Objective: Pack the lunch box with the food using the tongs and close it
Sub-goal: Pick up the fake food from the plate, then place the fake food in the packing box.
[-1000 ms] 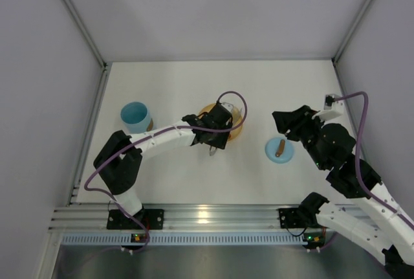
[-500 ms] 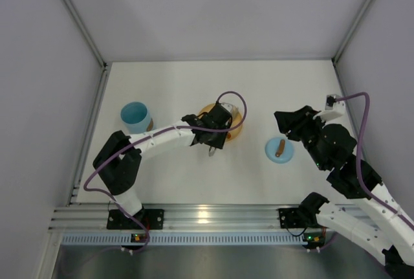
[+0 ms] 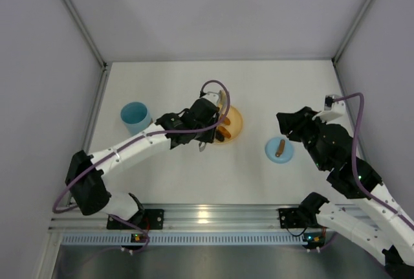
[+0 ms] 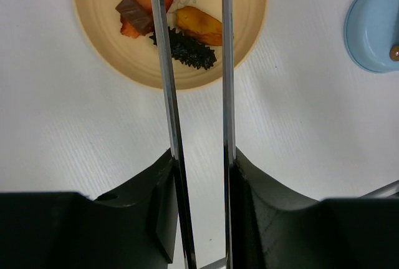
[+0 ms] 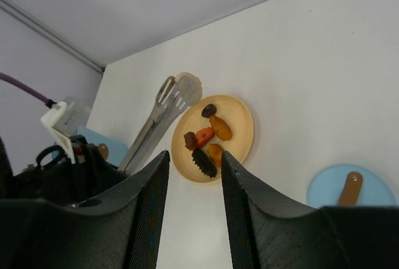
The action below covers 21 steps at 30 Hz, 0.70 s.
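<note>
Left gripper [image 4: 199, 166], pinching the tongs [image 4: 227, 63] above the orange plate [image 4: 106, 38], should carry the pale food piece held in their tips to the lunch box [image 3: 135, 116], which stands well to the plate's left.

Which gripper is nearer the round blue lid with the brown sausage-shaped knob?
Right. The right gripper hangs just beside the lid; the left gripper is by the round orange plate.

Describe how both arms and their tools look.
The left arm and right arm both have white links, black joints and black bases. A purple cable runs along each. The left tool and right tool have black, curved fingers.
</note>
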### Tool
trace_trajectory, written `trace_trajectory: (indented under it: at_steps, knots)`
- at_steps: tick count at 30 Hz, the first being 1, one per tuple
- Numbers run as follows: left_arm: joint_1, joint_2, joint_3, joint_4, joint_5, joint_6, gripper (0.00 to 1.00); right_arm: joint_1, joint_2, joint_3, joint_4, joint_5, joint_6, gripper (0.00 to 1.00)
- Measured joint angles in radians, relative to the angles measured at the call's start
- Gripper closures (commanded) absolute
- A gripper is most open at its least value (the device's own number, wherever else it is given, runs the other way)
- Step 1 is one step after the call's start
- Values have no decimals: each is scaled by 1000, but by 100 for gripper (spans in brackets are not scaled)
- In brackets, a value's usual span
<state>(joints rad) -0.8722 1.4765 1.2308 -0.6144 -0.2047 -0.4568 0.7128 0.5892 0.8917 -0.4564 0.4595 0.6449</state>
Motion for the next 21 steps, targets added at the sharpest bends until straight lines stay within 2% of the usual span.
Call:
trace_trajectory:
  at_steps: [12, 21]
  knots:
    - [0, -284, -72, -130, -176, -80, 69, 0, 63, 51, -1, -19, -63, 62]
    - [0, -391, -97, -277, -294, -174, 69, 0, 142, 53, 7, -79, -72, 62]
